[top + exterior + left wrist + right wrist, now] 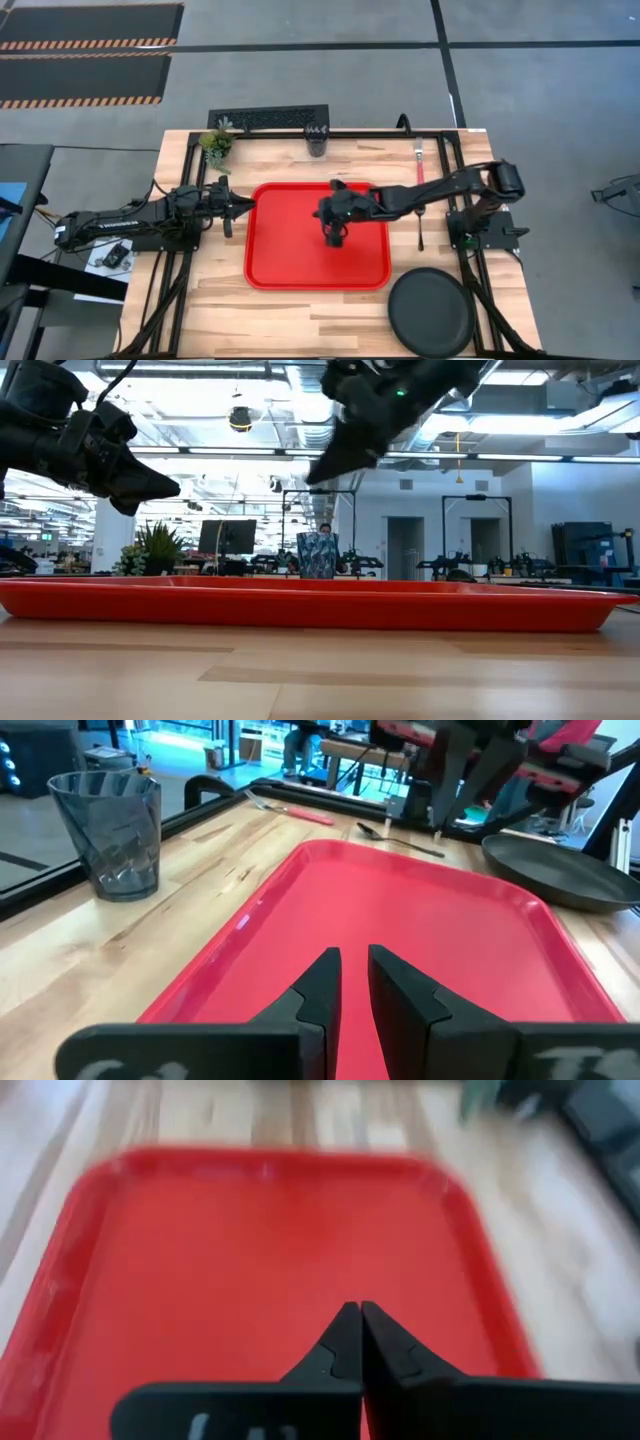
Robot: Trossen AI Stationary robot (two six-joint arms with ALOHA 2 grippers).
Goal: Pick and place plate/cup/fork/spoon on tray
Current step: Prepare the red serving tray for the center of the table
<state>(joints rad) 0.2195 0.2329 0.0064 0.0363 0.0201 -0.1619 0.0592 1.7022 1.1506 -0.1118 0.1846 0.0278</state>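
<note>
The red tray (290, 265) lies at the table's middle with nothing on it. My right gripper (333, 238) hangs shut and empty over its middle, above the tray floor (260, 1250). My left gripper (247, 207) hovers at the tray's left edge, fingers a narrow gap apart (355, 970), and is empty. The cup (316, 141) stands upright at the far edge. The fork (419, 160) and the spoon (421, 232) lie right of the tray. The plate (430, 312) lies flat at the near right corner.
A small potted plant (216, 143) stands at the far left of the table. A black frame (455, 160) runs along the table's edges. Bare wood lies left of the tray and along the near edge.
</note>
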